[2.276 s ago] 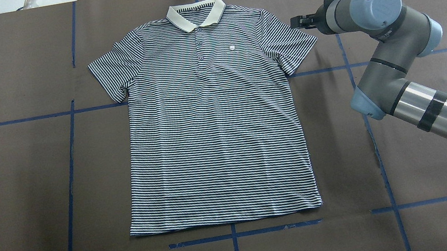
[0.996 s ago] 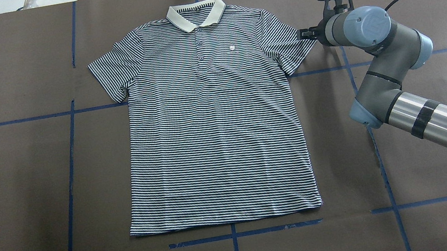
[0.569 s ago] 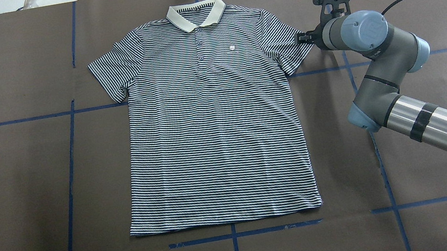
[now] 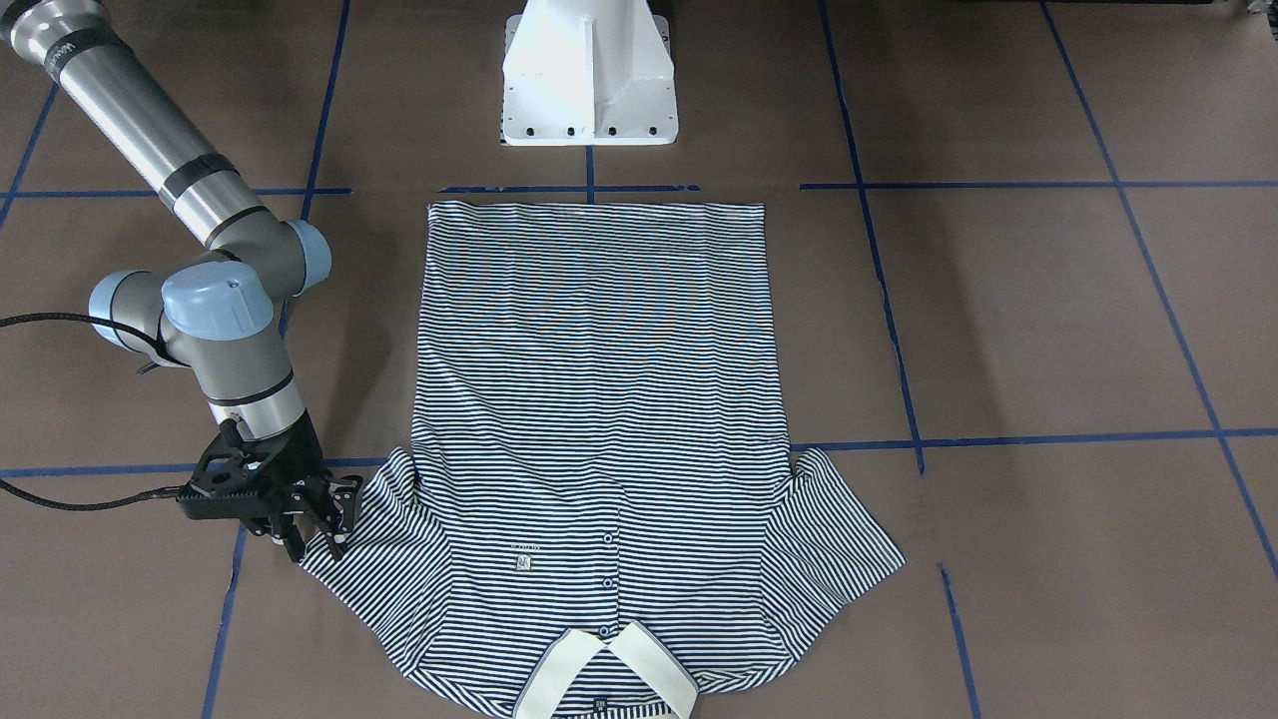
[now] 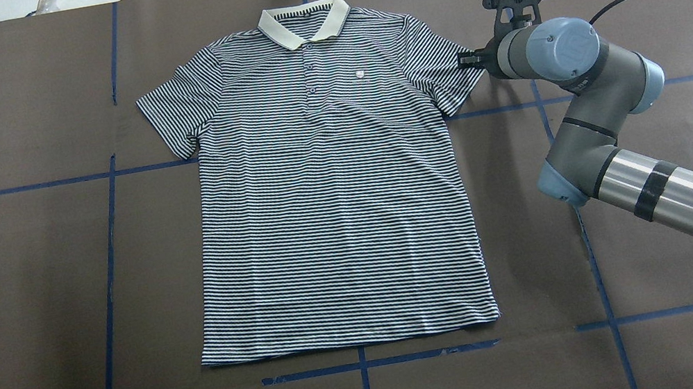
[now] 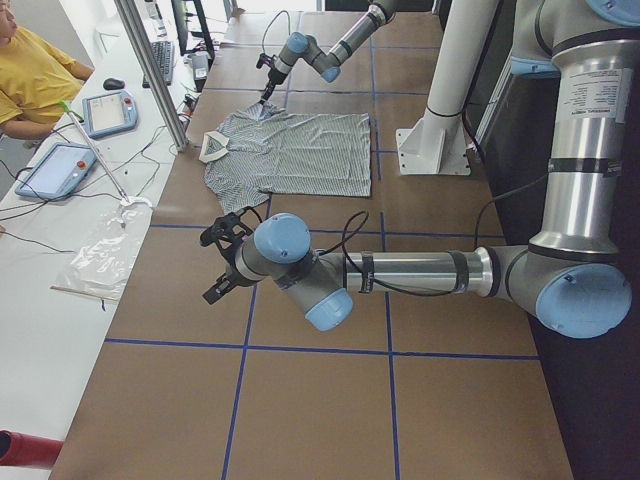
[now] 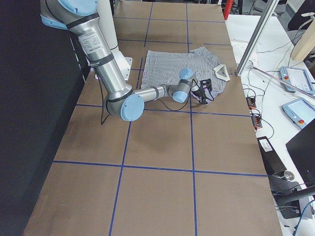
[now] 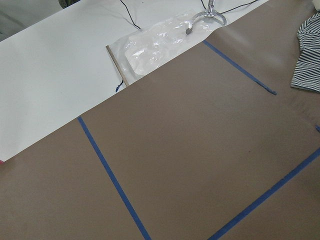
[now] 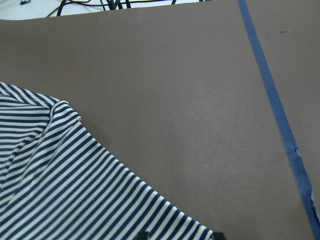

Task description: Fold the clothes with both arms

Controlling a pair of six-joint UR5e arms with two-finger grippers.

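Observation:
The striped polo shirt lies flat and face up on the brown table, cream collar at the far side. It also shows in the front-facing view. My right gripper is low at the outer edge of the shirt's right-hand sleeve, fingers apart around the hem. In the right wrist view the sleeve corner sits between the two fingertips at the bottom edge. My left gripper hovers far to the left of the shirt; I cannot tell whether it is open or shut.
The white pedestal base stands at the near table edge. Blue tape lines cross the brown mat. A clear plastic bag lies on the white side table, with tablets and an operator in yellow.
My right gripper has come down at the sleeve's outer hem. The shirt has not moved.

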